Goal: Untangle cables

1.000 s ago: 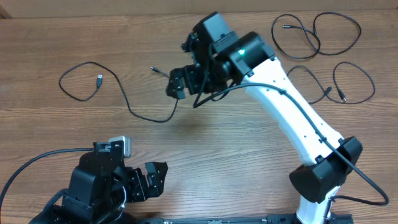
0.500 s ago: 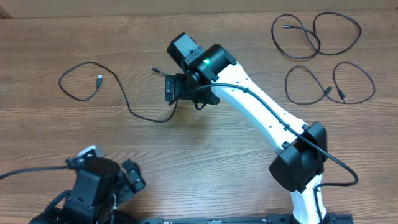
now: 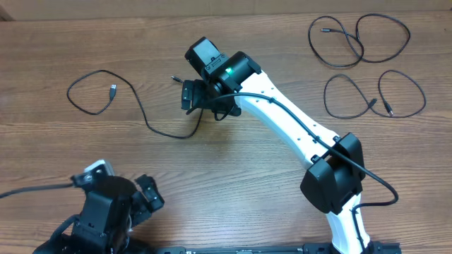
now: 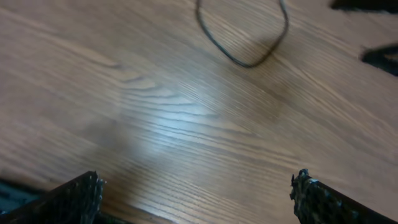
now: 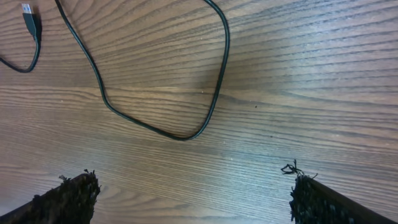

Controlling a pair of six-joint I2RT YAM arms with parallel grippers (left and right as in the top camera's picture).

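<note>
The cables, thin black flexible cords with small plug ends, lie apart from one another on the brown wood-grain tabletop [image 3: 254, 176]. One cable [image 3: 150, 125] lies in the left half. It forms a round loop near the left edge, with its flat silvery plug [image 3: 113, 89] inside the loop, then dips in a smooth U-bend toward the middle and ends at a small plug beside the right gripper [image 3: 189, 95]. Two more lie at the far right corner. A double-looped cable [image 3: 362, 48] is nearest the far edge, and a second double-looped one [image 3: 372, 104] is just nearer than it. Neither touches the other.

The right gripper, on a glossy white arm with a black wrist block and a green light, hovers over the upper end of the U-bend. In the right wrist view its jaws [image 5: 191, 174] are spread fully apart. The rough, pitted black fingertips [image 5: 74, 193] sit at either side of bare wood with nothing grasped. The curved cord [image 5: 217, 81] and the silvery plug [image 5: 28, 11] lie ahead of them, untouched.

The left gripper [image 3: 150, 199], all black, sits near the near left corner. Its jaws [image 4: 197, 180] are likewise released and wide, with coarse black fingertips [image 4: 78, 196] over shiny, streaked wood. They hold nothing, and the cord's bend [image 4: 242, 62] lies well ahead.
</note>
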